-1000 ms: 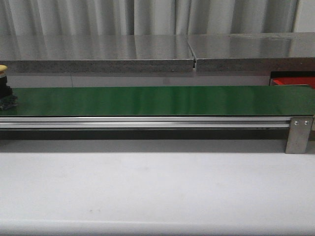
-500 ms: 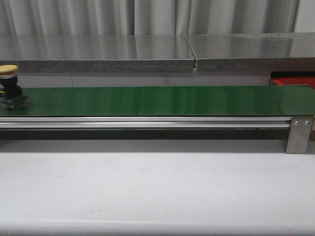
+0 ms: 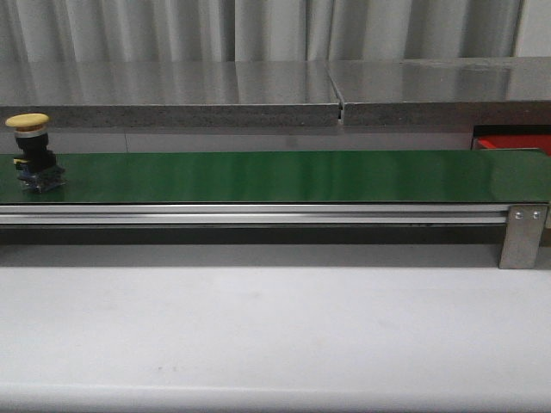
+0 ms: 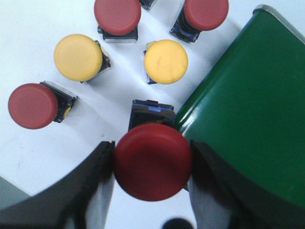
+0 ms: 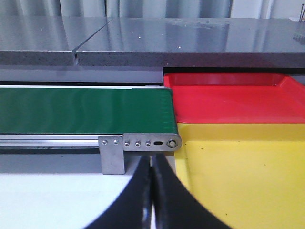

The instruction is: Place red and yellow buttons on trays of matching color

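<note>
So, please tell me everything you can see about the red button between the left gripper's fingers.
The red button has a round, domed, matte red cap that looks like plastic, on a dark square body with some blue showing behind the cap. It is held up above the white table, right beside the rounded end of the green belt. The left gripper straddles it: one black finger sits at each side of the cap, touching it. Other red and yellow buttons stand apart from it.
</note>
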`<state>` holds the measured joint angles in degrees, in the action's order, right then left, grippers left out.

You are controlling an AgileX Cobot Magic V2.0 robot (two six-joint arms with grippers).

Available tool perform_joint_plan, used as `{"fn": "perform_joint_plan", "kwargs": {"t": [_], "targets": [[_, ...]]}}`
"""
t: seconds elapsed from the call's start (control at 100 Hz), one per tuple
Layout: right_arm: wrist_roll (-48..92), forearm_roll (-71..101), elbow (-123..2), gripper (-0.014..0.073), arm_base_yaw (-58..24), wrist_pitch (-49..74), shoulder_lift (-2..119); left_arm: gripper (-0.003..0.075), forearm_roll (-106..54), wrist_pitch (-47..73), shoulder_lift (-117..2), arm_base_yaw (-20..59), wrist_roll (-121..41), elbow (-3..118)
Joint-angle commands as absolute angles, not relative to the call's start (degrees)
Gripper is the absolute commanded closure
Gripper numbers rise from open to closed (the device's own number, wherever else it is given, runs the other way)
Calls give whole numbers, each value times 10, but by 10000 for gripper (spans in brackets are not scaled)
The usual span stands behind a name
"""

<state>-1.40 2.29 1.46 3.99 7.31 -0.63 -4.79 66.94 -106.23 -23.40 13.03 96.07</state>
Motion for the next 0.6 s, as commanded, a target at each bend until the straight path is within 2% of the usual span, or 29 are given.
{"fn": "perform_joint_plan", "kwargs": {"t": [0.0, 0.21, 0.59], "targets": [[-13, 22, 2, 710, 42, 30, -16, 512, -56, 673, -1029, -214, 130, 994], [-13, 22, 2, 710, 42, 30, -16, 512, -52, 657, -1035, -170, 130, 1018], [-13, 22, 2, 710, 42, 30, -16, 512, -60, 651, -1084, -149, 130, 1026]]}}
